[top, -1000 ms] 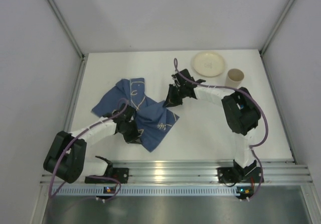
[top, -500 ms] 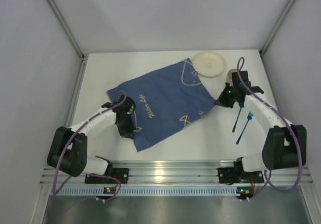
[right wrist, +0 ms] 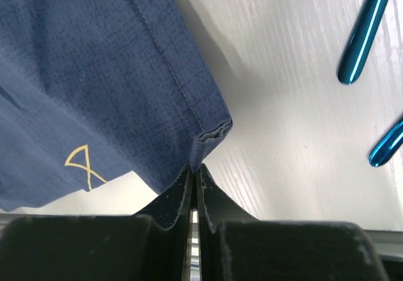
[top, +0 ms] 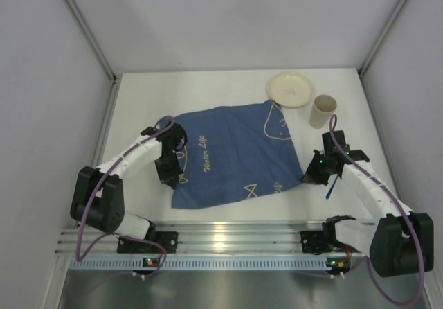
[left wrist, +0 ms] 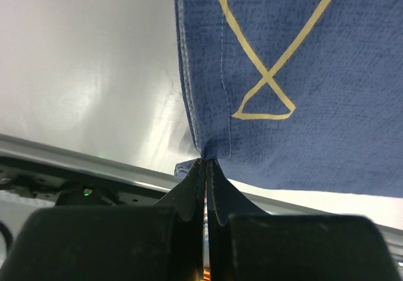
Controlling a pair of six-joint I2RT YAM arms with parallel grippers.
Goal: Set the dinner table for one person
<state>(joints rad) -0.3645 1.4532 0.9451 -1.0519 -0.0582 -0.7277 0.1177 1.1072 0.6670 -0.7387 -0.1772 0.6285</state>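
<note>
A dark blue cloth (top: pixel 232 153) with cream fish drawings lies spread out over the middle of the white dinner table (top: pixel 138 101). My left gripper (top: pixel 170 179) is shut on the cloth's near left corner, and the left wrist view shows the cloth (left wrist: pixel 302 73) pinched at the left gripper (left wrist: pixel 206 161) tips. My right gripper (top: pixel 308 177) is shut on the near right corner. The right wrist view shows the hemmed corner of the cloth (right wrist: pixel 94 73) folded into the right gripper (right wrist: pixel 194 166).
A cream plate (top: pixel 289 87) and a beige cup (top: pixel 322 111) stand at the back right. Blue cutlery (top: pixel 331 188) lies just right of my right gripper, its two shiny handles (right wrist: pixel 365 32) beside the cloth corner. The ribbed rail (top: pixel 228 236) runs along the near edge.
The crumpled cloth has been pulled open and flat. The right gripper has drawn its corner toward the near edge, and the right arm has swung out to the right and nearer.
</note>
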